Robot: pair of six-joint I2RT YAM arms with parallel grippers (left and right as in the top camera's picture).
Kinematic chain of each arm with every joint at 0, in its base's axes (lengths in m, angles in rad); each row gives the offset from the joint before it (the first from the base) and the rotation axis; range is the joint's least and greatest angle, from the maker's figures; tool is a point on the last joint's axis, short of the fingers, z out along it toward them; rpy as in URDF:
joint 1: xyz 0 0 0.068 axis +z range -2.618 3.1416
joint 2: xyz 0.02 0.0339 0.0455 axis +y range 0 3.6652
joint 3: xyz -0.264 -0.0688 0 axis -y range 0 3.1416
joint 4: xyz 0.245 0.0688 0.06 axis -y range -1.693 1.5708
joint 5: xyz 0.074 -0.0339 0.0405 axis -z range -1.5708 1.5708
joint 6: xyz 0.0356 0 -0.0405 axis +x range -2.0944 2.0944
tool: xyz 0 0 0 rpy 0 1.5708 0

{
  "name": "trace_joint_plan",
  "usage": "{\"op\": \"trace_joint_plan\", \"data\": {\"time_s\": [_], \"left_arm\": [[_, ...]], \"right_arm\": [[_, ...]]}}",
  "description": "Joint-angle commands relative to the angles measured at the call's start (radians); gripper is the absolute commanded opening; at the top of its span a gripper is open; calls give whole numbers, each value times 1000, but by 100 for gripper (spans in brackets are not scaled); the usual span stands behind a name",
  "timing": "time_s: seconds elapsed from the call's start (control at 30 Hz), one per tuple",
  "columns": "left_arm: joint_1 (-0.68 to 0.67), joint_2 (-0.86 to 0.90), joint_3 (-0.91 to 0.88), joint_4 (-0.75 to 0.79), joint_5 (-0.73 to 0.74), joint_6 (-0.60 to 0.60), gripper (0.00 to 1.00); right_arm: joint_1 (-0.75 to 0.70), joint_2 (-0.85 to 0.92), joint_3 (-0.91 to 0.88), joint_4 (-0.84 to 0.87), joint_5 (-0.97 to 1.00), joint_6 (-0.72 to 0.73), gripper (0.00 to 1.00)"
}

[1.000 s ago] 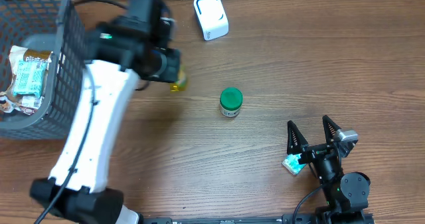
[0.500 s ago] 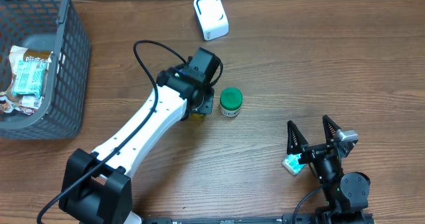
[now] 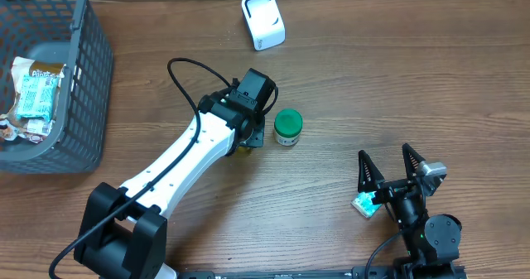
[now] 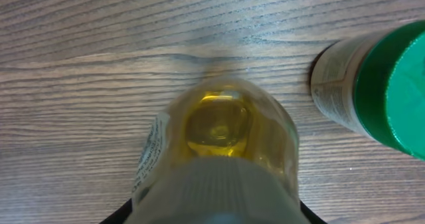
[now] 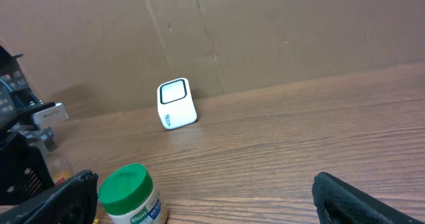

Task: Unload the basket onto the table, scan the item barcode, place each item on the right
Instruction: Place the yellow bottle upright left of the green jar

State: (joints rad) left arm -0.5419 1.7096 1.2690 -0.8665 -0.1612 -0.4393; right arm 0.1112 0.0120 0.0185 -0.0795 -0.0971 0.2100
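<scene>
My left gripper [image 3: 248, 135] is opening around a clear bottle of yellow liquid [image 4: 219, 127], its black fingers at the ribbed pale cap. The bottle stands upright on the wooden table, just left of a green-lidded jar [image 3: 287, 127] and apart from it. In the left wrist view that jar [image 4: 378, 84] fills the right edge. A white barcode scanner [image 3: 263, 20] sits at the back of the table, also visible in the right wrist view [image 5: 176, 104]. My right gripper [image 3: 385, 153] rests at the front right, open, with nothing between its fingers.
A dark plastic basket [image 3: 83, 80] holding snack packets stands at the far left. The left arm's white link [image 3: 178, 167] lies diagonally across the table's middle. A brown cardboard wall [image 5: 265, 31] rises behind the scanner.
The left arm swung from beside the basket down and right, bringing the bottle next to the green-lidded jar, then nearly stopped. The right arm has not moved.
</scene>
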Motion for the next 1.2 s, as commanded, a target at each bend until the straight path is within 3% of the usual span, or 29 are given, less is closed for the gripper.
{"op": "trace_joint_plan", "data": {"time_s": [0.0,0.13,0.5,0.57,0.73,0.87,1.03,1.17], "left_arm": [[-3,7,2,23,6,-19,39],[-3,7,2,17,10,-22,48],[-2,0,22,-1,31,-1,92],[5,-16,61,-17,31,18,96],[28,-51,240,-140,23,79,100],[70,-59,487,-358,-28,169,100],[141,-59,710,-539,-266,228,100],[225,-59,807,-575,-442,287,100]], "right_arm": [[-2,-9,-11,3,2,6,100],[-2,-9,-11,3,2,6,100],[-2,-9,-11,3,2,6,100],[-2,-9,-11,3,2,6,100],[-2,-9,-11,3,2,6,100],[-2,-9,-11,3,2,6,100],[-2,-9,-11,3,2,6,100],[-2,-9,-11,3,2,6,100]]}}
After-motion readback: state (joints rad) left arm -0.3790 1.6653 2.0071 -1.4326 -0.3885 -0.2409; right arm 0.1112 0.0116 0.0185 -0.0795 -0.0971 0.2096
